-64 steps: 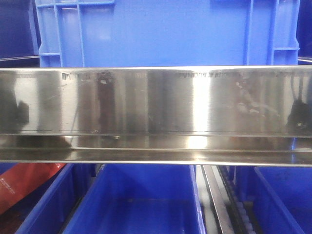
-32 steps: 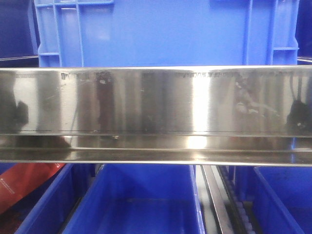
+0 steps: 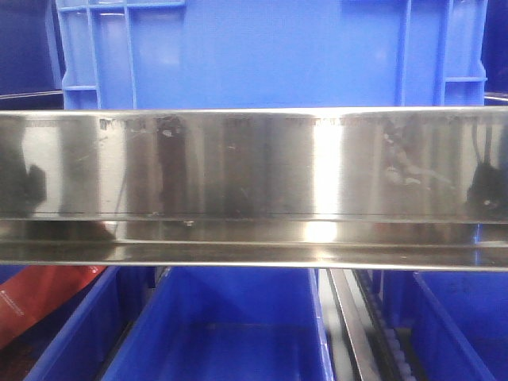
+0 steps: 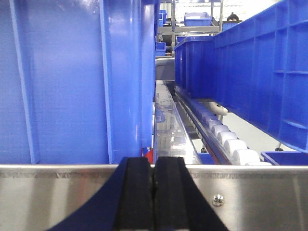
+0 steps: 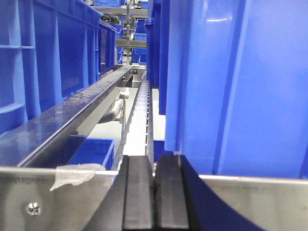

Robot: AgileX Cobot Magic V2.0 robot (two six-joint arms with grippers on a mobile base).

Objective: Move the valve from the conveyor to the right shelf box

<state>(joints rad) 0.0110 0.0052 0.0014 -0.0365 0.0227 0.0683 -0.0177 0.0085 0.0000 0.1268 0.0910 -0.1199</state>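
The valve and the conveyor are out of view in every frame. The shelf's shiny steel rail (image 3: 254,167) fills the middle of the front view, with a blue box (image 3: 262,51) above it and blue boxes (image 3: 226,333) below. My left gripper (image 4: 154,166) is shut and empty, its black fingers (image 4: 137,192) pressed together just before the steel rail (image 4: 57,192). My right gripper (image 5: 154,166) is shut and empty too, in front of the rail (image 5: 62,197), beside a blue box (image 5: 231,86).
A roller track (image 4: 226,139) and a steel rail (image 4: 171,130) run away between blue boxes (image 4: 72,82). A red object (image 3: 40,298) lies at the lower left of the front view. A small blue bin (image 5: 94,149) sits below the right rail.
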